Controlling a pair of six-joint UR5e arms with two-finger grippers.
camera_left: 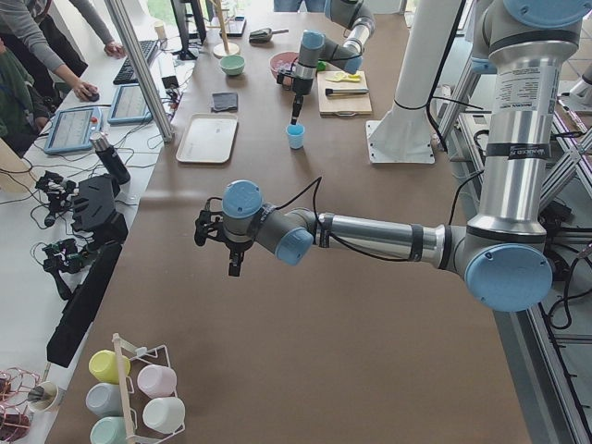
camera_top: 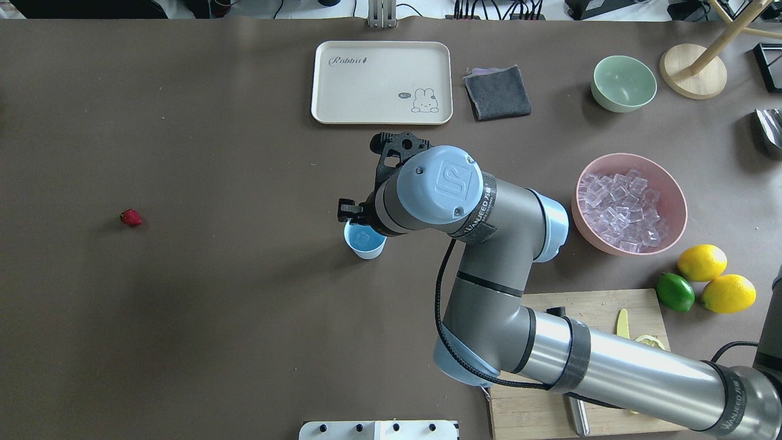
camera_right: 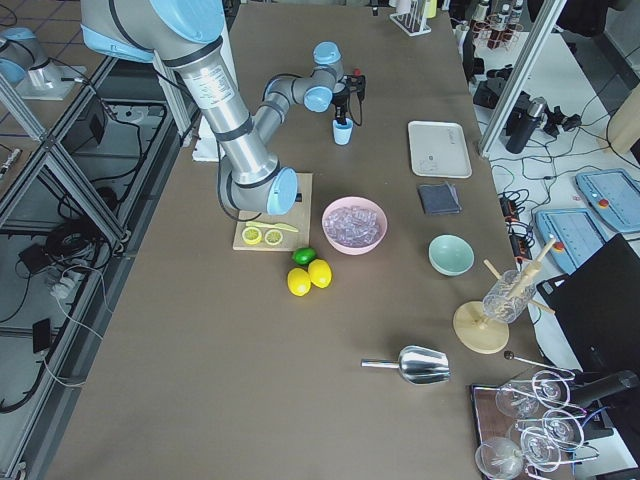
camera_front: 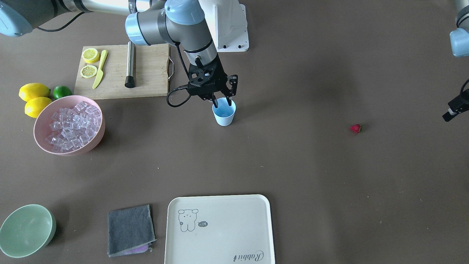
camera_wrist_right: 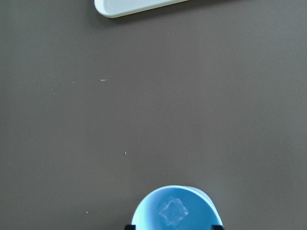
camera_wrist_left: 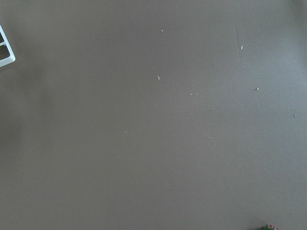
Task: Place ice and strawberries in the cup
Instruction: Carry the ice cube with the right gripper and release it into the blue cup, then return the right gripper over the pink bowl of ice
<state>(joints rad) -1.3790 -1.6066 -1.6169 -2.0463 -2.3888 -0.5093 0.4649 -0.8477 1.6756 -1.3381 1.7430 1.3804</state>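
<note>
Inside the tapered blue plastic cup [camera_wrist_right: 147, 207], 1 glassy ice cube [camera_wrist_right: 173, 211].

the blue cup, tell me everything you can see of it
The cup is a small light blue tumbler, plastic-looking, tapered, no handle. It stands upright on the brown table. One clear ice cube lies inside. The right pincer hangs open at its mouth; contact is unclear.
</note>
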